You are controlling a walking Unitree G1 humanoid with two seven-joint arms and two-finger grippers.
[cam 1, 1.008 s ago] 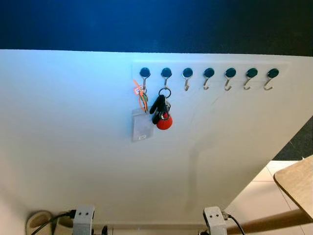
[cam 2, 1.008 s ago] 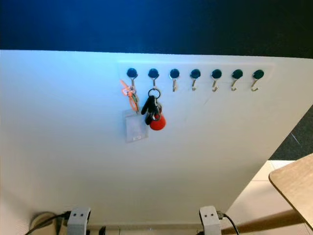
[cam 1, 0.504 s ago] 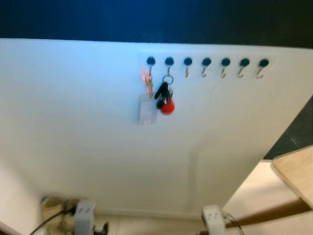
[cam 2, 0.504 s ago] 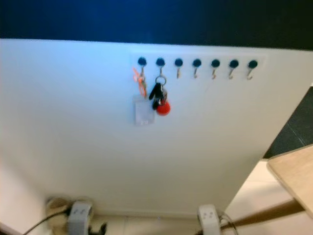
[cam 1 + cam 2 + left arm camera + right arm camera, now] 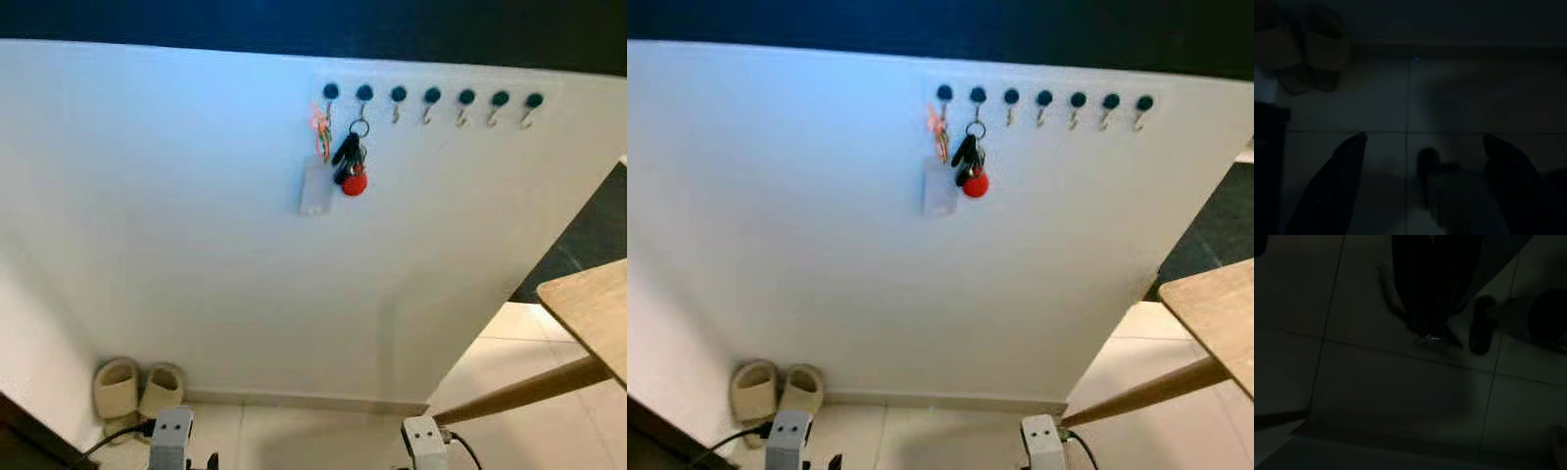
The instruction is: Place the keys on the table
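Note:
A bunch of keys (image 5: 351, 168) with a black fob and a red ball hangs from the second hook of a hook row (image 5: 431, 96) high on a white wall panel. On the first hook beside it hangs an orange lanyard with a clear card holder (image 5: 313, 186). The wooden table (image 5: 591, 308) juts in at the right edge, well below the keys. Both silver arms hang idle at the bottom, the left arm (image 5: 171, 434) and the right arm (image 5: 423, 438). In the dark left wrist view my left gripper (image 5: 1425, 138) is open over floor tiles, holding nothing.
A pair of beige slippers (image 5: 137, 389) lies on the floor at the foot of the wall, lower left. A slanted wooden table leg (image 5: 519, 392) reaches down to the tiled floor (image 5: 549, 421) at the right. A dark edge (image 5: 29, 436) stands at the lower left.
The whole picture has shifted: the camera has drawn back and tipped down, so the keys look smaller and higher, and the slippers and floor now show. The keys still hang on the hook.

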